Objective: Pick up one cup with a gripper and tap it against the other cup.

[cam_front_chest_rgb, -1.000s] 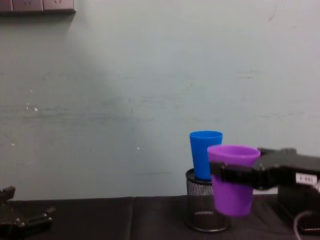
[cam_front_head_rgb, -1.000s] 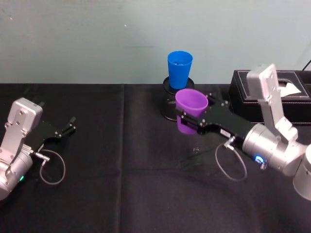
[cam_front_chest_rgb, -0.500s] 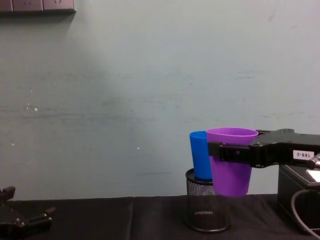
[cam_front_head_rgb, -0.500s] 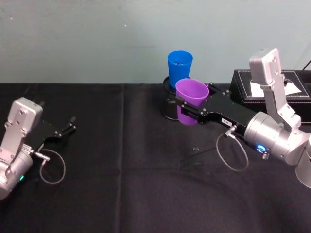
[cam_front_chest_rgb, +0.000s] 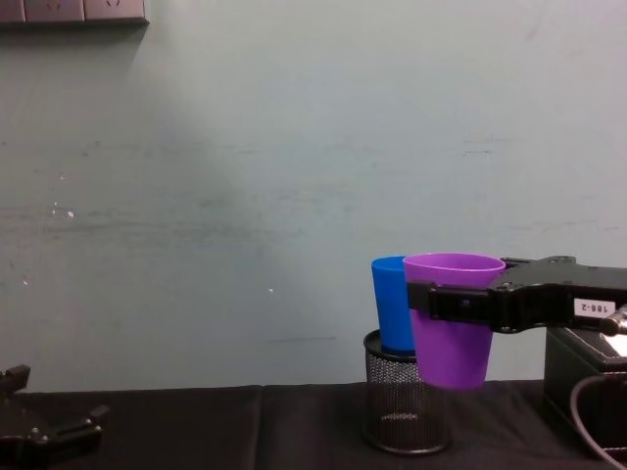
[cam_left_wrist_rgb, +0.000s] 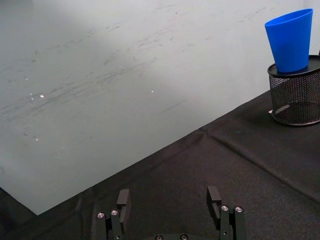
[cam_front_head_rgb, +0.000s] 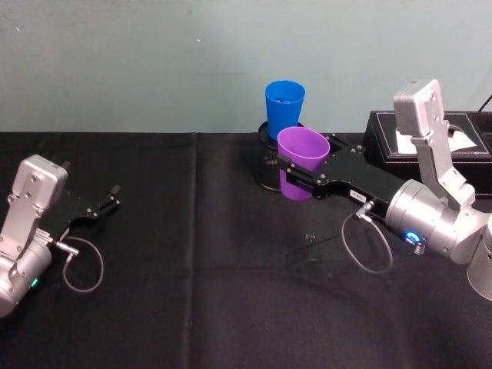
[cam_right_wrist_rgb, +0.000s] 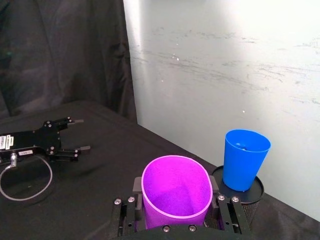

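Grips the purple tumbler (cam_front_head_rgb: 301, 160) upright in the right gripper (cam_front_head_rgb: 286, 178), pinched onto its wall from both sides a little under the rim (a hold that leaves the far side bare for the tap). Carries it clear of the black surface (cam_front_head_rgb: 192, 269), close to the blue tumbler (cam_front_head_rgb: 284, 106), rim about level with rim. Finds the blue tumbler perched at the top of the black wire-mesh pen holder (cam_front_chest_rgb: 400, 416), raised off the surface; hence, presumably, the lifted carry. Rests the left gripper (cam_front_head_rgb: 108, 201) low at the far left, fingers (cam_left_wrist_rgb: 123, 199) spread on nothing, well apart from both tumblers.

From the chest, lays purple over blue, so cannot tell contact there. From the right wrist, opens a plain gap between the two walls: apart, tap judged not yet made. From the head, sets purple nearer the robot and slightly right of blue. From the left wrist, gives the blue tumbler and holder side-on, standing straight.
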Available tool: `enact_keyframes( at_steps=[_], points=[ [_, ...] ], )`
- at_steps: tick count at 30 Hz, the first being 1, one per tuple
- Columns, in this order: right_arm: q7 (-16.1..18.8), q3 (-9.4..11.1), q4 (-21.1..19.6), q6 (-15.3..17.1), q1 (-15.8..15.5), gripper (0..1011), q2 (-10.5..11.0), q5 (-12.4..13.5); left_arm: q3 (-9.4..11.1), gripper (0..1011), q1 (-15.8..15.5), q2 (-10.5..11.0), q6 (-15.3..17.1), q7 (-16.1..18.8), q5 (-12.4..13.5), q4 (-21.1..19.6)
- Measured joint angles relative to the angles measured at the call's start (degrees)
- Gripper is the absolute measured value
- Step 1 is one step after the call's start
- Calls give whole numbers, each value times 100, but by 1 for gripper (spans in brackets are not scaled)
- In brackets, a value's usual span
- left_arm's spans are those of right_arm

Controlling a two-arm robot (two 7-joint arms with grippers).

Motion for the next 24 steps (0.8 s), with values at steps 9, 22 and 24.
enact_keyframes(
  at_steps=[9,22,24],
  points=[
    [0,-3,5,-5,-5,731,-2,-6,0,1000,0,0,0,0,0,0],
    [-4,-3,9,-12,-8,731,-2,-10,0,1000,0,0,0,0,0,0],
    [-4,-3,10,-13,-8,731,-2,-10,0,1000,0,-1,0,0,0,0]
  ],
)
